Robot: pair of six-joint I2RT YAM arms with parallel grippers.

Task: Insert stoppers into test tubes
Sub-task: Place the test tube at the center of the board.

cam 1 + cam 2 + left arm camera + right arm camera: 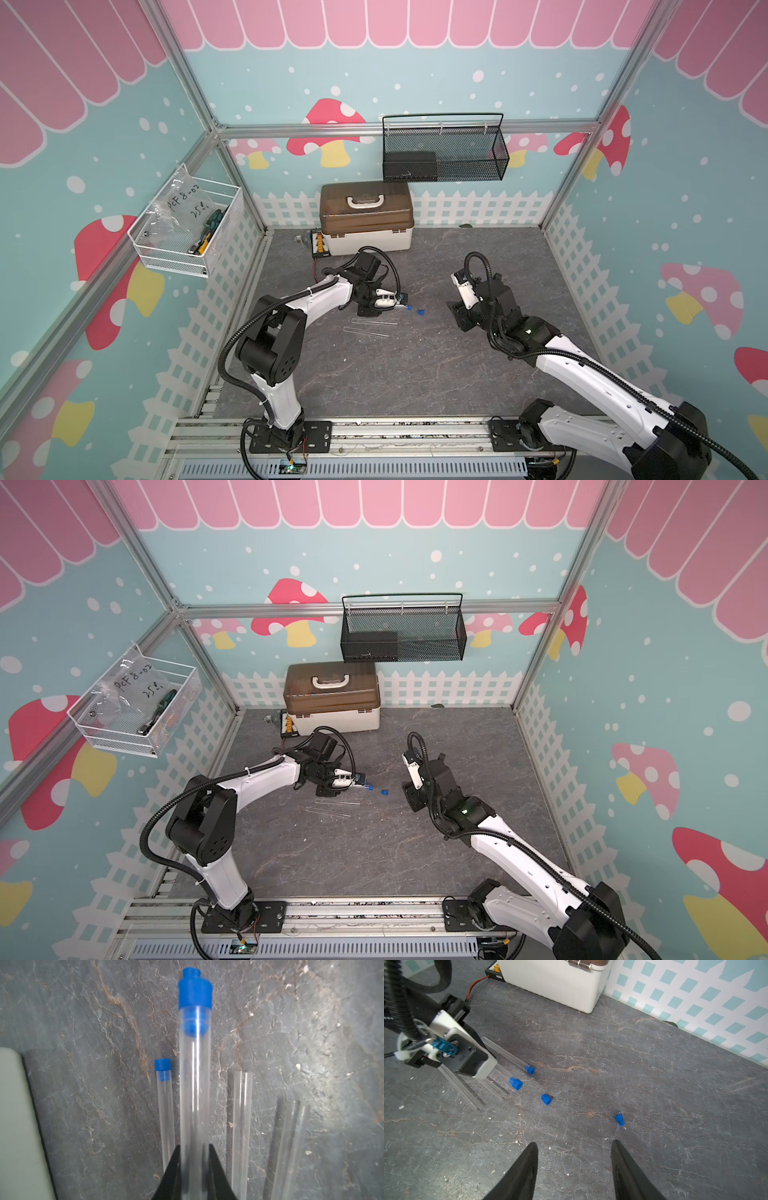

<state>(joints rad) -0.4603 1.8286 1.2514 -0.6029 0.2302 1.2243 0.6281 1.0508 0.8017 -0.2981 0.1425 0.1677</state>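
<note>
My left gripper is shut on a clear test tube held just above the table, with a blue stopper seated in its mouth. Beside it lies a second stoppered tube, and two open tubes lie on its other side. The right wrist view shows two loose blue stoppers on the table past the tubes' mouths. My right gripper hovers open and empty to the right of them, in a top view.
A white box with a brown lid stands at the back of the grey slab, with a small black device and red wire beside it. A black mesh basket and a white wire basket hang on the walls.
</note>
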